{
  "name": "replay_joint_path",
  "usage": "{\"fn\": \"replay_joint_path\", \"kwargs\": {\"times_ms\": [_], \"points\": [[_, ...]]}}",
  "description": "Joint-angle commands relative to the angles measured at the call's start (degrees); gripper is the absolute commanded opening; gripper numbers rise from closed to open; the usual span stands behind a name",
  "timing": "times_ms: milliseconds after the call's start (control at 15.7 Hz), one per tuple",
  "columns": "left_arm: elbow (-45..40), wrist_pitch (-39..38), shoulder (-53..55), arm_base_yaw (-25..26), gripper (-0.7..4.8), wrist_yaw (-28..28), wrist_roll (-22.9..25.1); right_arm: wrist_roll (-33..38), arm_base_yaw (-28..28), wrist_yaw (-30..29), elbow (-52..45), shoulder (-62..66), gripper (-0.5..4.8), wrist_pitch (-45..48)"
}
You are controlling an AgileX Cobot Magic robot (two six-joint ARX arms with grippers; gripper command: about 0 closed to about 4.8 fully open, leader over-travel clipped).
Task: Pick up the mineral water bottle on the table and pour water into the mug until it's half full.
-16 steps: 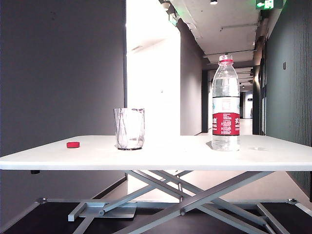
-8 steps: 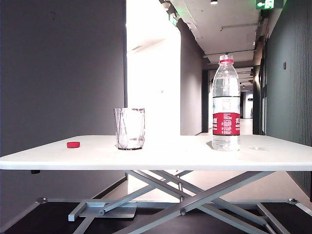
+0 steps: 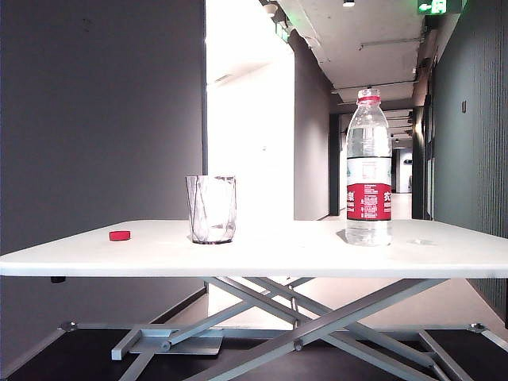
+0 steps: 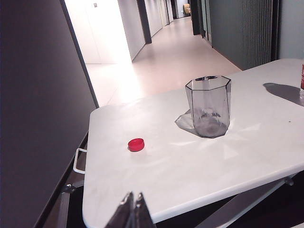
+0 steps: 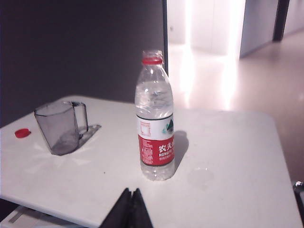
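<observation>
Right hand (image 5: 130,202): fingers pressed together, holding nothing; it hovers well above the near edge of the counter, short of the bottle, and does not appear in the exterior view.
Left hand (image 4: 133,209): fingers likewise pressed together and empty, at the near counter edge on the mug's side; also outside the exterior view.
Mineral water bottle (image 5: 155,118): stands upright on the counter straight ahead of the right hand, well apart from it; cap off, open neck with red ring; water fills most of the body.
Bottle long axis: vertical, so a grasp would have to come level from the side, fingers straddling the label band.
Key relation: the bottle lies directly beyond the right hand's fingertips, with bare counter between them; the right arm is judged the nearer one, since the left wrist view catches only the bottle's edge at the frame margin.
Mug (image 4: 208,105): clear, upright, appears empty; stands ahead of the left hand and well apart from the bottle, toward the left of the exterior view.
Red cap (image 4: 136,144): lies flat on the counter beyond the mug's outer side, clear of both hands.
Counter (image 3: 444,254): white, level.
Step in hand (judged): approach not yet completed; the right hand must spread its fingers before it reaches the bottle.
</observation>
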Motion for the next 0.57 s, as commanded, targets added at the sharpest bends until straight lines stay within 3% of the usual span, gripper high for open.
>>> {"fn": "replay_joint_path", "kwargs": {"times_ms": [64, 127, 318, 446, 573], "points": [[0.13, 0.50, 0.02, 0.09, -0.04, 0.13, -0.22, 0.07, -0.09, -3.10, 3.87, 12.50, 1.37, 10.14], [0.13, 0.50, 0.02, 0.09, -0.04, 0.11, -0.22, -1.27, -0.09, -4.83, 5.14, 19.80, 2.22, 15.50], [0.13, 0.52, 0.02, 0.09, -0.04, 0.13, -0.22, -4.96, -0.09, -9.81, 8.09, 36.13, 2.51, 23.67], [0.13, 0.52, 0.02, 0.11, -0.04, 0.11, -0.22, -10.14, -0.13, -13.42, 11.74, 49.31, 3.53, 27.85], [0.13, 0.50, 0.02, 0.09, -0.04, 0.11, -0.22, -14.38, -0.17, -13.38, 14.93, 58.27, 4.08, 31.12]]}}
